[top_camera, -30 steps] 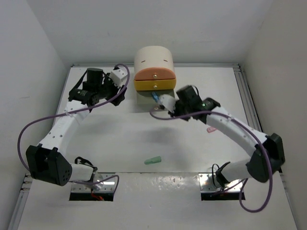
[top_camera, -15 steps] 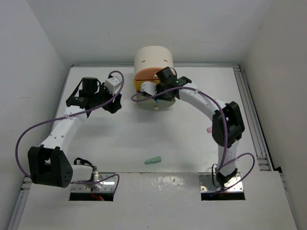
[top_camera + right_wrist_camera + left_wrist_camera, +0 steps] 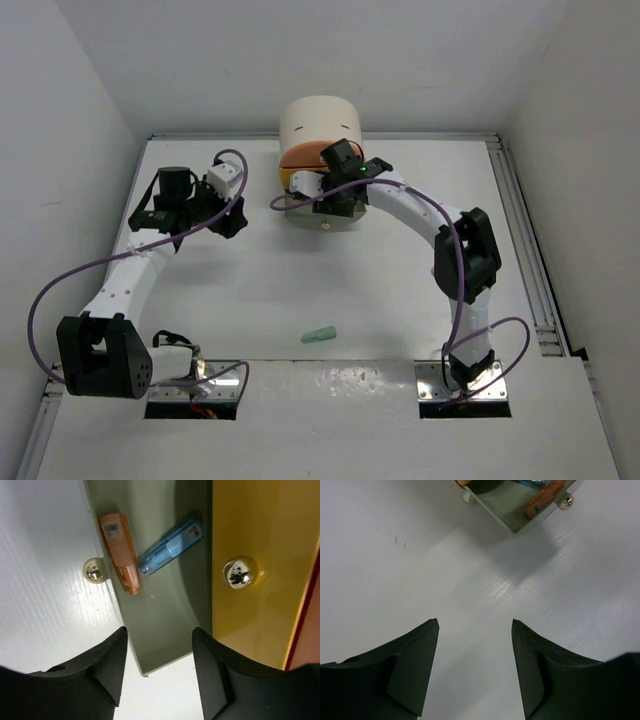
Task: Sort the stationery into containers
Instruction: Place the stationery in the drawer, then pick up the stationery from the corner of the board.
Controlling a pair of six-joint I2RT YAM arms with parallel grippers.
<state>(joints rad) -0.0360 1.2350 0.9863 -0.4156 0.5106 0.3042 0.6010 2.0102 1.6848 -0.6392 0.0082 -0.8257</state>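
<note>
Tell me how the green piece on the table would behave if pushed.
The green piece looks rounded and lies on a smooth table, so it may roll or skid. It is small and straight, so probably light and stiff.

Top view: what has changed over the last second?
The right arm's fingers swung in over the open grey-green drawer, opened and let go of the orange capsule-shaped piece, now lying inside beside a blue piece. The left arm's fingers drew back slightly, open. The green piece on the table and the cream cabinet stayed put.
</note>
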